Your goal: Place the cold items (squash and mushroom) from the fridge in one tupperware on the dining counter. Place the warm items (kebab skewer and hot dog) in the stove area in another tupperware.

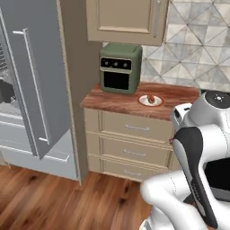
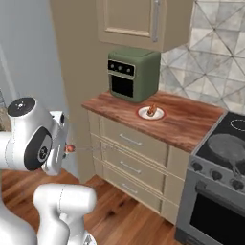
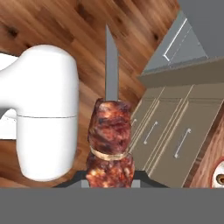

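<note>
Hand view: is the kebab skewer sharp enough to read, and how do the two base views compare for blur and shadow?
Hand view: the kebab skewer is sharp, its meat texture clear, evenly lit, no glare. Left base view: soft overall; the plate is small and its contents blurry. Right base view: similarly soft, flat light, faint shadows under the green oven.

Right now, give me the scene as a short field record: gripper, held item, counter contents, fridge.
gripper: shut on the browned-meat kebab skewer, held low over the wood floor
skewer: grey metal tip points away from the hand; also seen beside the arm
plate: small white plate on the wooden counter, holding a reddish hot dog
appliance: green countertop oven at the back of the counter
stove: dark cooktop right of the counter
fridge: grey door swung open
</note>
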You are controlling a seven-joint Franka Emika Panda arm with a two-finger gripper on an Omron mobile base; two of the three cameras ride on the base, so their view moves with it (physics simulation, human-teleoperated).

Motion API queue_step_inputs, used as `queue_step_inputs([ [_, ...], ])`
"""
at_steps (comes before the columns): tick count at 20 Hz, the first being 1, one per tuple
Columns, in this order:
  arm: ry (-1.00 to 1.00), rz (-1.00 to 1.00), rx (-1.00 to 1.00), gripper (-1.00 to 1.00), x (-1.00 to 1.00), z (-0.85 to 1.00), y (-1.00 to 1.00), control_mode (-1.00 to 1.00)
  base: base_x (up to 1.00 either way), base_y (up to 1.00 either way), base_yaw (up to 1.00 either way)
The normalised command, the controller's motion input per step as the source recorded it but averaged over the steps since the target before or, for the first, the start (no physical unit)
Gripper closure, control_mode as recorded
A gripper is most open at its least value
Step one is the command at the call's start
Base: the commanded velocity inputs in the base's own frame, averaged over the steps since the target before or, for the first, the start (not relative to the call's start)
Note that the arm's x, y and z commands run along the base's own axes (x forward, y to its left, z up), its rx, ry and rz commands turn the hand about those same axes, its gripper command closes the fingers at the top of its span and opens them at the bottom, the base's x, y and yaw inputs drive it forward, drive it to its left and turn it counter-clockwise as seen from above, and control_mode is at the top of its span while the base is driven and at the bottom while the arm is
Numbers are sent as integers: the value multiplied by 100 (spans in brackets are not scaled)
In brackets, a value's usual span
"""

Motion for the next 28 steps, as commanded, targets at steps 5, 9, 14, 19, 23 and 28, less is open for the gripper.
queue_step_inputs([
  [5,0,0,0,100,0,0,0,100,-32,38,60],
  [9,0,0,0,100,0,0,0,100,-19,41,60],
  [14,0,0,0,100,0,0,0,100,-9,39,59],
  [19,0,0,0,100,0,0,0,100,0,42,55],
  [23,0,0,0,100,0,0,0,100,4,50,48],
  [28,0,0,0,100,0,0,0,100,34,43,45],
])
